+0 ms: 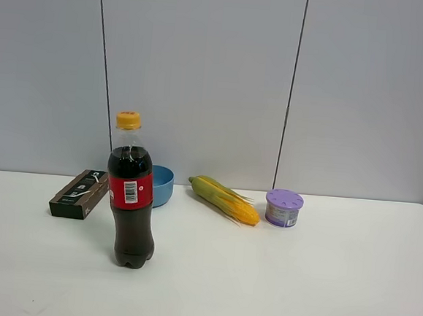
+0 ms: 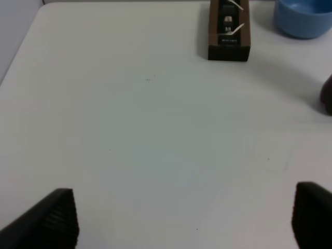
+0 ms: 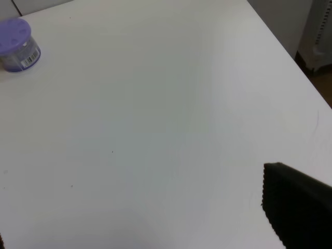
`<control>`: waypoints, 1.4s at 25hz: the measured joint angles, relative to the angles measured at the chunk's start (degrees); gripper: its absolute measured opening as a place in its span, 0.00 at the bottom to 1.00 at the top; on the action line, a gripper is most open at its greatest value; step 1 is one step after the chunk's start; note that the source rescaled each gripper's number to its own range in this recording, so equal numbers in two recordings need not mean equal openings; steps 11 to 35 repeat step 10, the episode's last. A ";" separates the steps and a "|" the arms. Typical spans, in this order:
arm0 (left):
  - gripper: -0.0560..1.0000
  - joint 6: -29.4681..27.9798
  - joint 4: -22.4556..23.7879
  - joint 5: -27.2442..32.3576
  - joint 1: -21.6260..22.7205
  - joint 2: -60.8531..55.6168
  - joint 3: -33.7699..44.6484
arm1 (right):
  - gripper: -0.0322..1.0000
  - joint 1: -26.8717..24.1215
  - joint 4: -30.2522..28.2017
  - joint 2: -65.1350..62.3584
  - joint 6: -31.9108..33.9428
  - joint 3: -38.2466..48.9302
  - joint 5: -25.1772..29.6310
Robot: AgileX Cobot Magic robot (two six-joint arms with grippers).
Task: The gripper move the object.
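The object, a small flat dark brown-black box [image 1: 81, 192] with white marks, lies on the white table at the far left, just behind and left of the cola bottle [image 1: 130, 193]. It also shows in the left wrist view [image 2: 229, 32], far ahead of my left gripper [image 2: 184, 223], whose two black fingertips [image 2: 52, 220] stand wide apart with nothing between them. My right gripper [image 3: 155, 233] shows one black fingertip [image 3: 295, 207] over bare table, spread wide and empty. Neither gripper appears in the exterior view.
A blue bowl [image 1: 162, 185] sits behind the bottle, beside the box [image 2: 303, 18]. A yellow corn cob [image 1: 224, 199] and a purple-lidded tub [image 1: 284, 208] lie right of centre; the tub also shows in the right wrist view [image 3: 18, 46]. The table's right edge [image 3: 290, 57] is near.
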 joint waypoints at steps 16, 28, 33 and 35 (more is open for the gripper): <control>0.51 0.00 0.00 0.00 0.00 0.00 0.00 | 1.00 0.00 0.00 0.00 0.00 0.00 0.00; 0.51 0.00 0.00 0.00 0.00 0.00 0.00 | 1.00 0.00 0.00 0.00 0.00 0.00 0.00; 0.51 0.00 0.00 0.00 0.00 0.00 0.00 | 1.00 0.00 0.00 0.00 0.00 0.00 0.00; 0.51 0.00 0.00 0.00 0.00 0.00 0.00 | 1.00 0.00 0.00 0.00 0.00 0.00 0.00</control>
